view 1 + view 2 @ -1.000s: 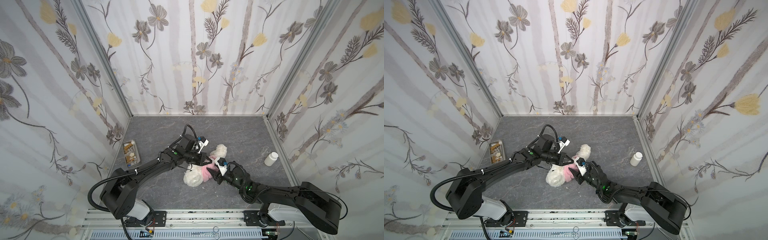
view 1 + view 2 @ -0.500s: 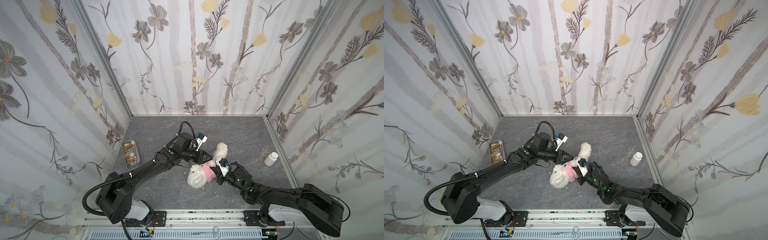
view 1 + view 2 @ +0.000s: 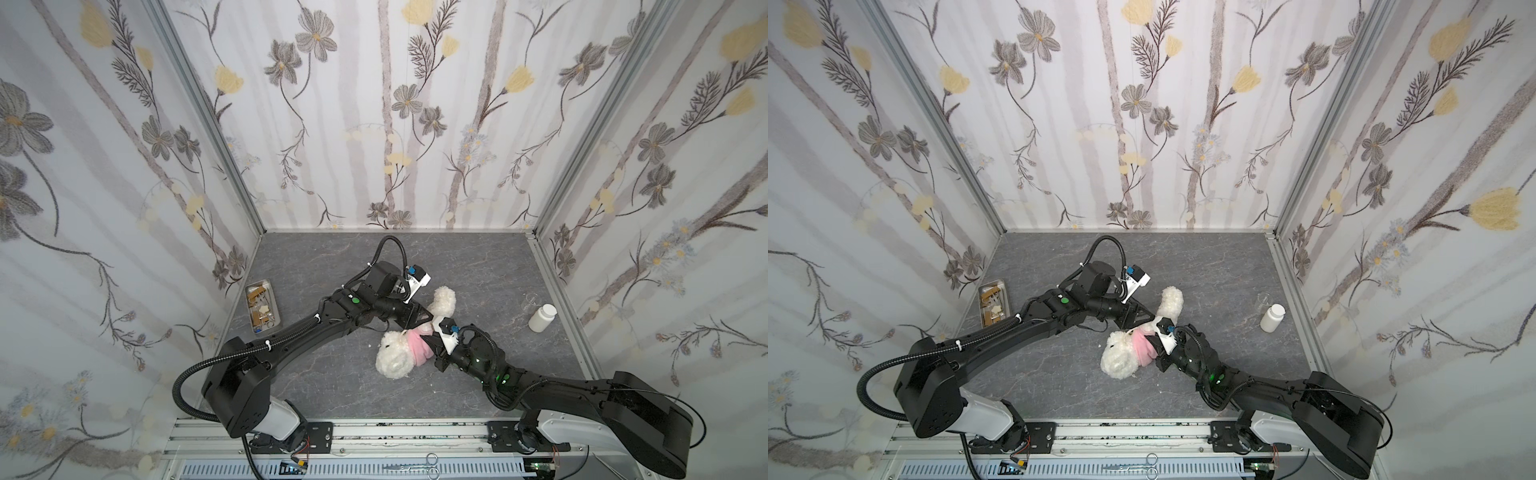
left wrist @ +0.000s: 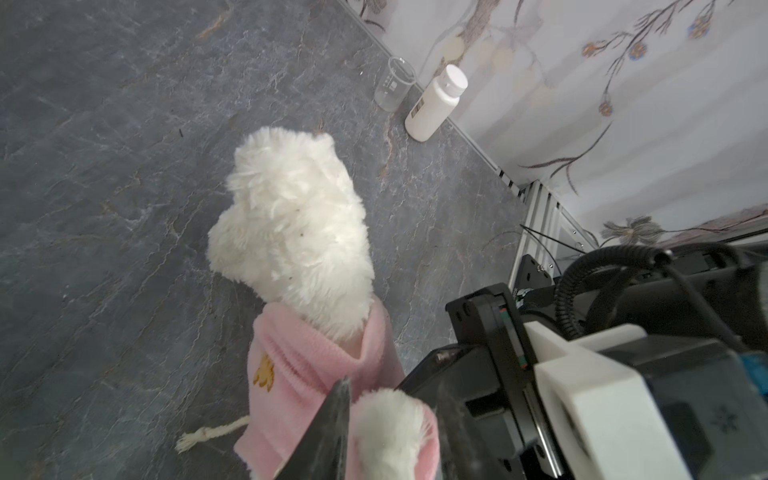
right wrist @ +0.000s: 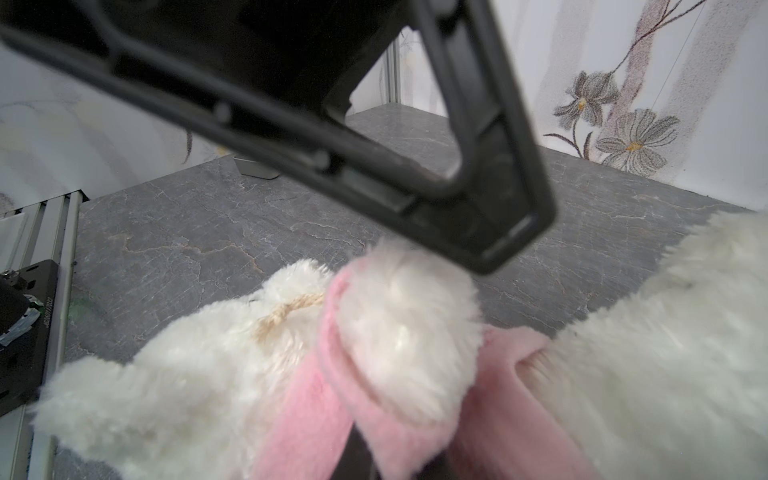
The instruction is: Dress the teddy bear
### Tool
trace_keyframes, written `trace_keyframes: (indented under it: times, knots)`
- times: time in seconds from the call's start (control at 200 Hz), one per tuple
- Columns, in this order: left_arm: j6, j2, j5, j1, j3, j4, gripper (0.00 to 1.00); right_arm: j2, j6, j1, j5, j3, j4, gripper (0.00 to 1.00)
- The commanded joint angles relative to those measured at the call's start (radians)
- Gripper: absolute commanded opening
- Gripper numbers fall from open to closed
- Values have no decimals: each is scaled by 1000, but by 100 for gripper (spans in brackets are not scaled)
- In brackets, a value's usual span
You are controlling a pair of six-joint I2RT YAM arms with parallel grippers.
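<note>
**A:** Where is the teddy bear (image 3: 395,359)?

**B:** It's lying mid-table (image 3: 332,374), head toward the front rail and legs toward the back wall. The pink hoodie (image 3: 417,347) is bunched round its middle.

**A:** How will it handle?

**B:** Light, soft and squashy, I'd judge. The fur looks slippery, so take a limb or the knit hem, not the belly.

**A:** And the grippers?

**B:** The right gripper (image 3: 433,350) is clamped on the hoodie's hem. The left gripper (image 4: 390,419) is open just above a paw poking out of the knit.

**A:** Is anything in the way?

**B:** Only the two arms crowding each other. The metal tray (image 3: 276,309), white bottle (image 3: 542,318) and glass beaker (image 4: 394,85) sit well apart, by the walls.
</note>
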Motion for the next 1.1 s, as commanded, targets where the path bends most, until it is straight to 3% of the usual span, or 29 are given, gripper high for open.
trace_keyframes:
  times: [0.0,0.46,0.66,0.779,0.929,1.099]
  knots:
    - [65,14,-50,-20,22,-76,36,-5,1,0,-6,0,29,0]
    - [183,41,-108,-72,57,-193,30,-14,8,-1,1,3,24,0]
    - [215,75,-156,-80,77,-234,18,-25,18,-1,0,4,26,0]
    - [200,79,-167,-79,95,-236,0,-23,19,-1,1,1,17,0]
    - [133,68,-115,-63,122,-232,0,-20,28,-2,25,-10,-15,15]
    - [53,36,-49,-40,103,-194,0,-7,57,-6,87,-18,-81,16]
